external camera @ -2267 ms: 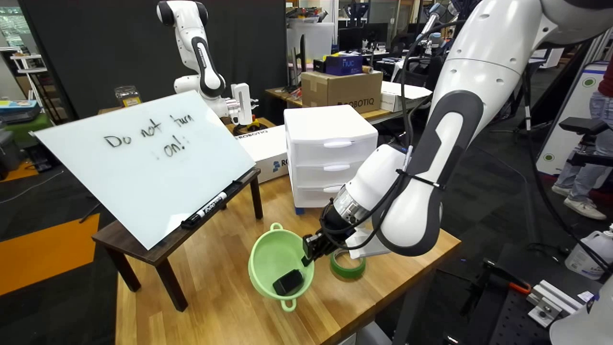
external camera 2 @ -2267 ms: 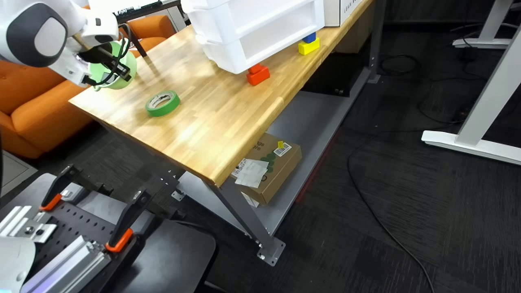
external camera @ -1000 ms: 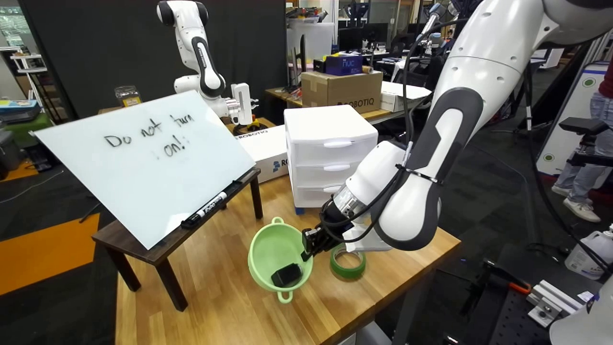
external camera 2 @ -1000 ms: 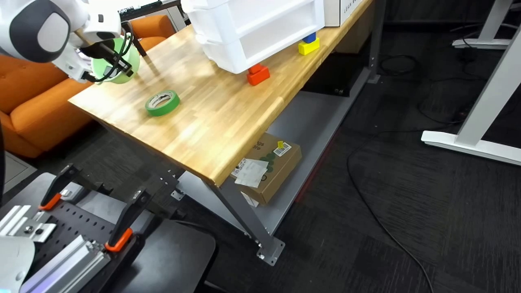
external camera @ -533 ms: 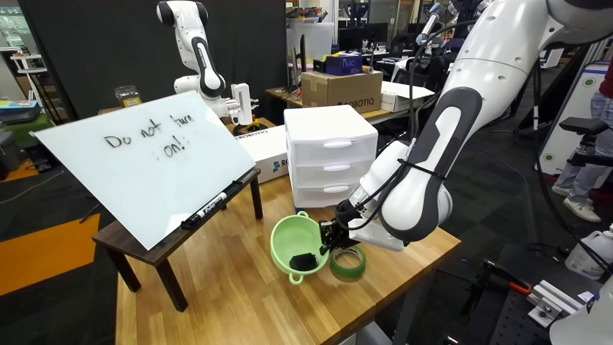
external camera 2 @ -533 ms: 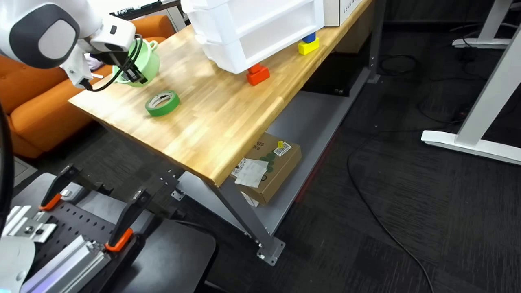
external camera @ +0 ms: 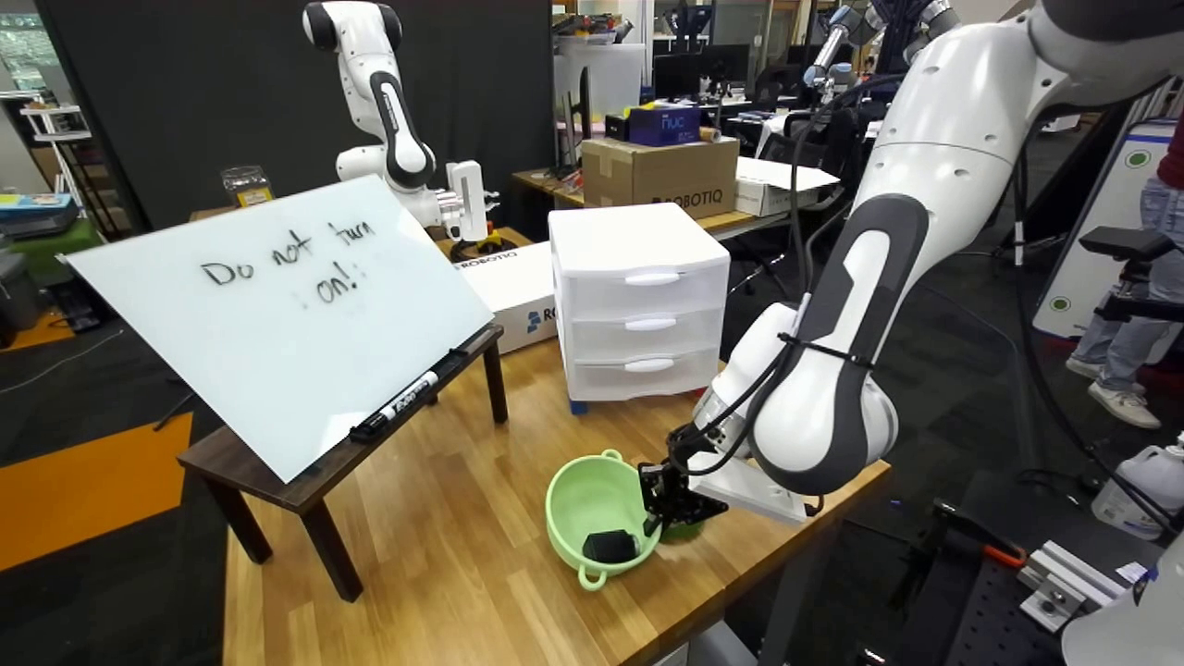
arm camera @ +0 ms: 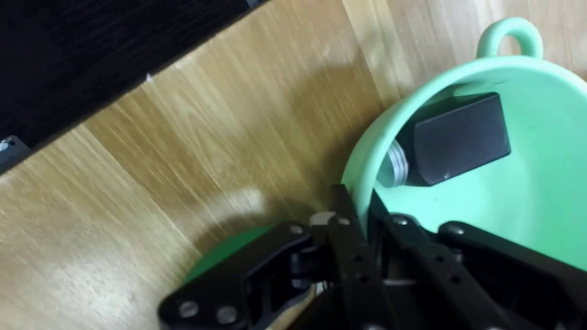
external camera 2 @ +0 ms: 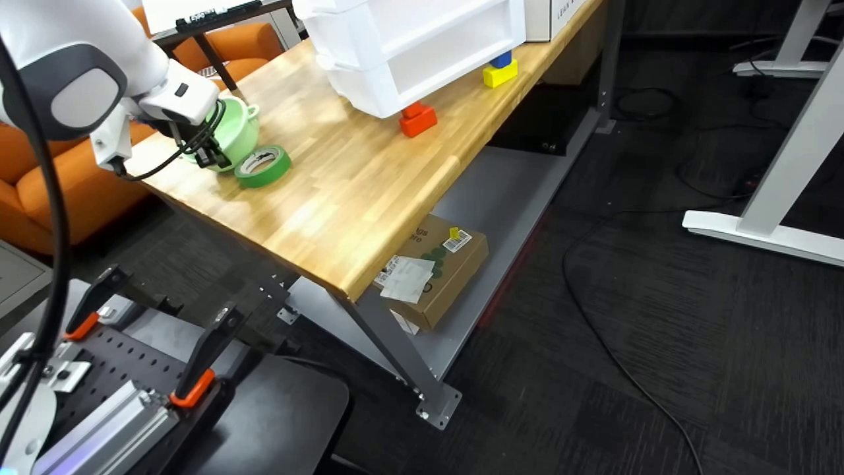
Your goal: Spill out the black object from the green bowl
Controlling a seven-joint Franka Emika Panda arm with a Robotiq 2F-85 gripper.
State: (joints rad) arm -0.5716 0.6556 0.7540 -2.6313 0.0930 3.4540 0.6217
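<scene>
The right-hand rim of the green bowl is pinched in the pincer here, clamped from inside and outside, the jaws narrow with only thin plastic caught between them. And the black object? Not spilled yet: it is cradled inside the bowl, to the left of the pincer and a touch nearer as seen in an exterior view, tucked toward the near wall by a loop handle. Its long axis is laid roughly left to right there, and in the wrist view the silver neck is seen turned toward the gripped side, the blunt end pointed away toward the bowl's middle. Whether that neck is pressed against the wall cannot be told. So everything is hung on that offset: by the look of it, the near side should be rolled down first, since the least sliding would be needed there. Whether the bowl is set on the bench or held just above it cannot be made out. Just right of the bowl in both exterior views, the green tape roll is placed, and could well be knocked by a pour that way.
</scene>
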